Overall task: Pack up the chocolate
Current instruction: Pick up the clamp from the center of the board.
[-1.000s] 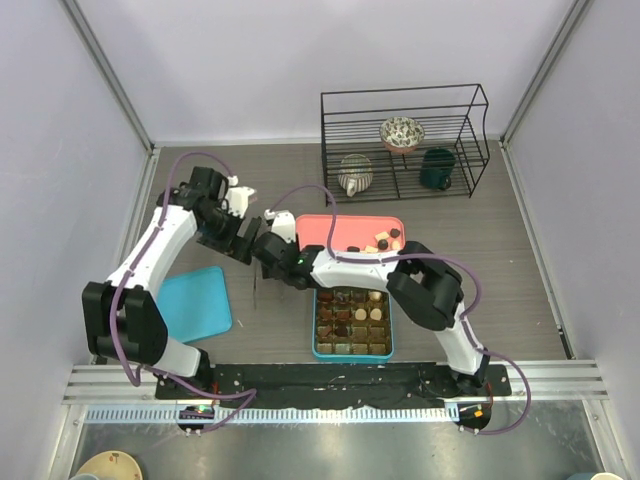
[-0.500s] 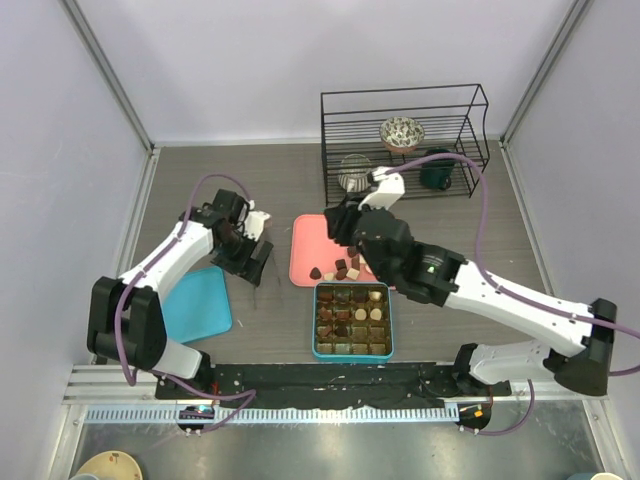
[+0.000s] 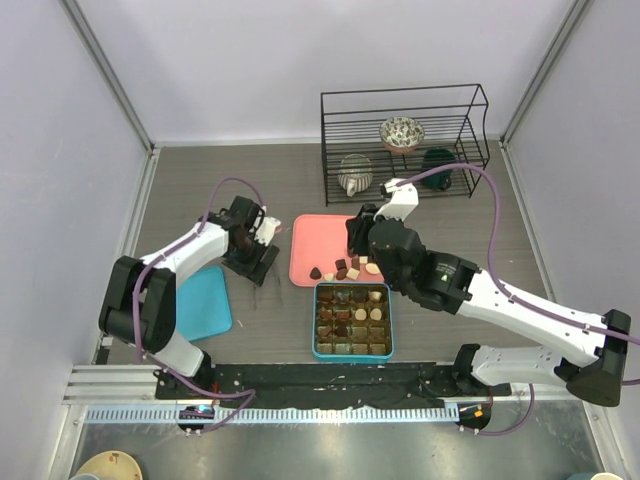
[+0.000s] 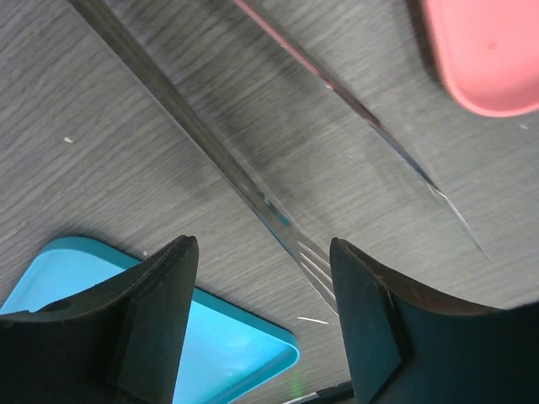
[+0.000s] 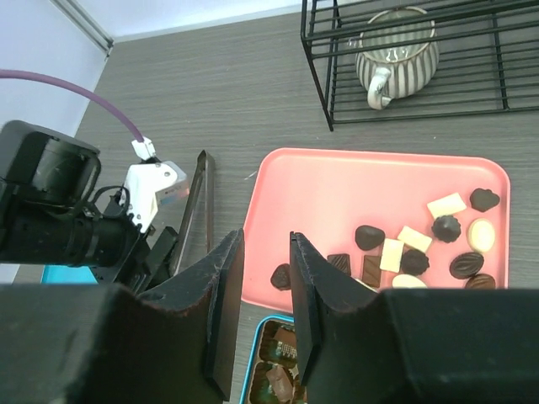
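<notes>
Several small chocolates (image 3: 341, 268), dark, brown and cream, lie along the near edge of the pink tray (image 3: 315, 240); they also show in the right wrist view (image 5: 404, 252). The teal box (image 3: 352, 349) with brown compartments holds several pieces just in front of the tray. My right gripper (image 3: 357, 237) hovers over the tray; in its wrist view the gripper (image 5: 266, 244) stands a little open and empty. My left gripper (image 3: 260, 262) is open, low over metal tongs (image 4: 210, 143) on the table; the tongs lie between the fingers of the gripper (image 4: 263, 246).
A blue lid (image 3: 200, 300) lies left of the box, under the left fingers (image 4: 210, 337). A black wire rack (image 3: 400, 100) at the back holds a striped mug (image 3: 355, 175), a bowl (image 3: 402, 132) and a dark green mug (image 3: 437, 168). Walls close both sides.
My right arm has swung back from beside the left gripper to over the pink tray. My left gripper has moved nearer and right, down over the tongs. The chocolates now show at the tray's near edge.
</notes>
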Controlling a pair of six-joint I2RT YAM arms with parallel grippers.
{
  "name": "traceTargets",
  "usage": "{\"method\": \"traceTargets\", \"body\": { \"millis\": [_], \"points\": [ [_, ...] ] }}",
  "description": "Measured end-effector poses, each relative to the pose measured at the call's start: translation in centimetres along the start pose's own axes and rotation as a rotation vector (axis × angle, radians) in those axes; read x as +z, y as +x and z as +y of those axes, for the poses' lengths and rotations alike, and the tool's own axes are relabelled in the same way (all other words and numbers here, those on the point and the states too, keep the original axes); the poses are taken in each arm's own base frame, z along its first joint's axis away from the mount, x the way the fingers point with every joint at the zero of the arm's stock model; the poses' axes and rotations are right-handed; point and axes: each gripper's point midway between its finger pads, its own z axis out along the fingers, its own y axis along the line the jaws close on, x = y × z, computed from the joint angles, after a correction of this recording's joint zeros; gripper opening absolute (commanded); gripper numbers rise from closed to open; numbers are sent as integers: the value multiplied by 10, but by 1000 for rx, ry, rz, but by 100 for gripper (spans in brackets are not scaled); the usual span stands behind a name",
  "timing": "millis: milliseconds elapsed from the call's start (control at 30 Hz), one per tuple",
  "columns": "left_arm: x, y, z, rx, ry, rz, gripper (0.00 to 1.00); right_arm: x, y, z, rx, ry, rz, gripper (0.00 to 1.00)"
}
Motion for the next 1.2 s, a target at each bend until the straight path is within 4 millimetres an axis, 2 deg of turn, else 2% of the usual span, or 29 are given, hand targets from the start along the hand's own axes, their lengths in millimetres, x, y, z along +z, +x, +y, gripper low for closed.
{"method": "traceTargets", "body": {
  "millis": [167,200,367,400,600,700,833,1033,1133,1200],
  "points": [
    [5,-2,2,27,-45,1,61,-4,-6,0,1,-8,-11,33],
    [7,-2,1,31,-49,3,56,-4,-6,0,-2,-9,-11,33],
    [20,0,1,32,-55,36,42,-4,-5,0,-24,-12,-8,33],
    [22,1,1,31,-55,44,33,-4,-6,0,-28,-15,-7,33],
    [24,3,5,21,-82,49,4,-6,-9,5,-36,-39,-4,32],
    [19,7,9,23,-112,41,0,-6,-13,9,-32,-54,-5,31],
    [7,10,12,31,-145,14,0,-5,-14,15,-39,-71,-1,31],
    [-24,-3,17,45,-193,-87,0,-1,-4,20,-76,-88,31,31],
    [-51,-18,20,45,-230,-169,0,-1,-1,22,-91,-104,42,31],
    [-79,-34,24,43,-267,-254,0,-1,-1,26,-91,-123,45,31]
  ]
}}
